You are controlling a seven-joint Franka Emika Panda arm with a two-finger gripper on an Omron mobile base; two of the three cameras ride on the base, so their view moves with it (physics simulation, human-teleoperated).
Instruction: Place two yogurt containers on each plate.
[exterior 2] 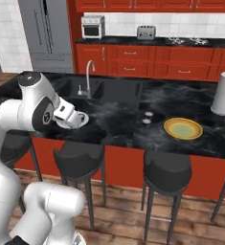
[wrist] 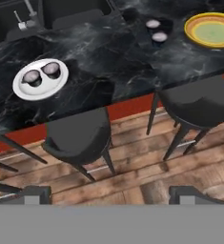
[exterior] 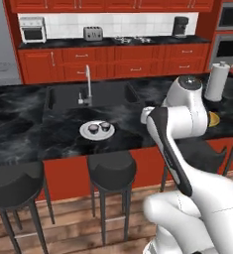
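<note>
Yogurt containers sit in pairs: two [wrist: 42, 74] on the white plate [wrist: 23, 90] by the sink [exterior: 88, 94], two more [wrist: 155, 29] on the dark counter [wrist: 108, 57] just beside the yellow plate [wrist: 213, 32]. Over the stools [wrist: 80, 138], the gripper [wrist: 108, 194] hangs wide apart, holding nothing.

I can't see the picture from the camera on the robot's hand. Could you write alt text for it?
A black counter seen from above: a white plate at left holds two yogurt cups, and two more cups stand on the counter beside an empty yellow plate at right. Two dark stools stand below on a wood floor, with the open gripper at the bottom edge.
</note>
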